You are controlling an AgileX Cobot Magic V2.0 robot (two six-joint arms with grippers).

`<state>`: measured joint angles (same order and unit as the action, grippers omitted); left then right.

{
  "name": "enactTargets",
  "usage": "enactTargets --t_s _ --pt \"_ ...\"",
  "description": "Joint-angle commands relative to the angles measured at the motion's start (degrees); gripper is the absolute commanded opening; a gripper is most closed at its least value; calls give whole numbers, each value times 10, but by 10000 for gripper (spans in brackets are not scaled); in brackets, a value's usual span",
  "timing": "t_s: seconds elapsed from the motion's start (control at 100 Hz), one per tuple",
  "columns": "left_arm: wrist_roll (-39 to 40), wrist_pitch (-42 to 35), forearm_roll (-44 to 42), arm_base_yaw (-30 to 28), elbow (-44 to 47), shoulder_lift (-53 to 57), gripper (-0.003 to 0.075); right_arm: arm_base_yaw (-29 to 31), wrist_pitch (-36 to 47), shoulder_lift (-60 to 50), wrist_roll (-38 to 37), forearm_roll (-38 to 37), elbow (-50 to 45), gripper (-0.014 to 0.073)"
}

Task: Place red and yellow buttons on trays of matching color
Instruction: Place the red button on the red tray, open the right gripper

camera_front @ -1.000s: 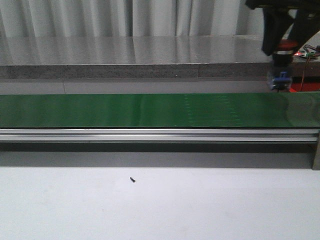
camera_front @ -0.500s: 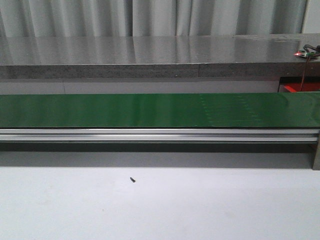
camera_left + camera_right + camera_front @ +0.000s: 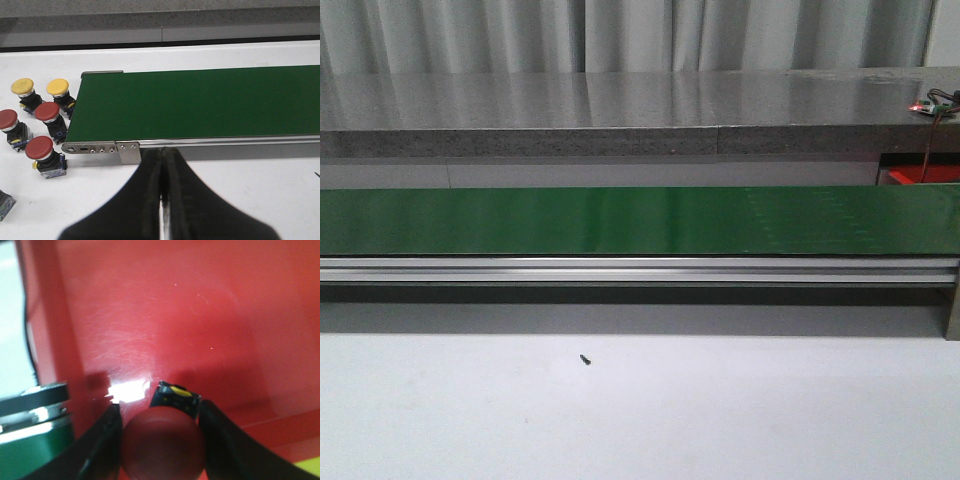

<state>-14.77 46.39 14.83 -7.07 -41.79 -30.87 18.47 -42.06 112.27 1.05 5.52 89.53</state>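
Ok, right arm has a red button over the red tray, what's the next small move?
Probably lower a little and open the jaws. In the right wrist view the right gripper is shut on the red button, and the red tray fills the view below it, so the colour matches. I cannot tell how far above the tray floor it hangs, so ease down before releasing.

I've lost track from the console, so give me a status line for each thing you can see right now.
Left gripper: shut, empty, near the belt's end.
Right gripper: shut on the red button, over the red tray.
Belt: bare.
Yellow buttons: upright on the table, off the belt's end.
Loose red buttons: upright beside them, not yet picked.
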Motion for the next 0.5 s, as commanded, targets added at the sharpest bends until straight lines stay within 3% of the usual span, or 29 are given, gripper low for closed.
enactTargets --t_s 0.0,0.33,0.49 --pt "2 -40 13 4 -16 -2 -20 4 38 -14 2 12 20 216" --pt "2 -40 13 4 -16 -2 -20 2 42 23 2 26 31 231" --pt "2 -40 13 4 -16 -2 -20 2 42 17 2 29 31 460"
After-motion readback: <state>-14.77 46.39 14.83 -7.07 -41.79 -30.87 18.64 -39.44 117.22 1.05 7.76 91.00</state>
